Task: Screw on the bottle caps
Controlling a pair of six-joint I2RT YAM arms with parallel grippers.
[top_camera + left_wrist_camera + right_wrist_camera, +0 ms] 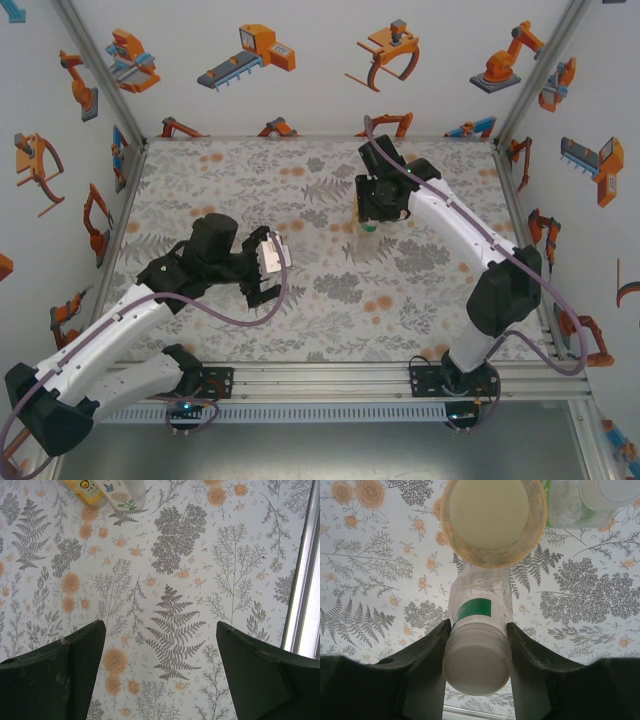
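In the right wrist view a white bottle cap (pixel 477 662) sits on top of a clear bottle (pixel 480 602) with a green label patch. My right gripper (pixel 477 630) is shut on that cap, one finger pressed against each side. Just beyond it stands the amber bottle (pixel 490 517), a pale cap on its top. From above, my right gripper (pixel 380 212) hangs over the bottles at the table's far middle, with a bit of green bottle (pixel 371 228) showing under it. My left gripper (pixel 270 272) hovers left of centre, open and holding nothing; its fingers (pixel 75 670) frame bare tablecloth.
A third bottle (pixel 580 502) with a green label and pale top stands at the upper right of the right wrist view. Two bottle bases (pixel 107 491) show at the top edge of the left wrist view. A metal frame rail (pixel 305 580) runs along the table's right side.
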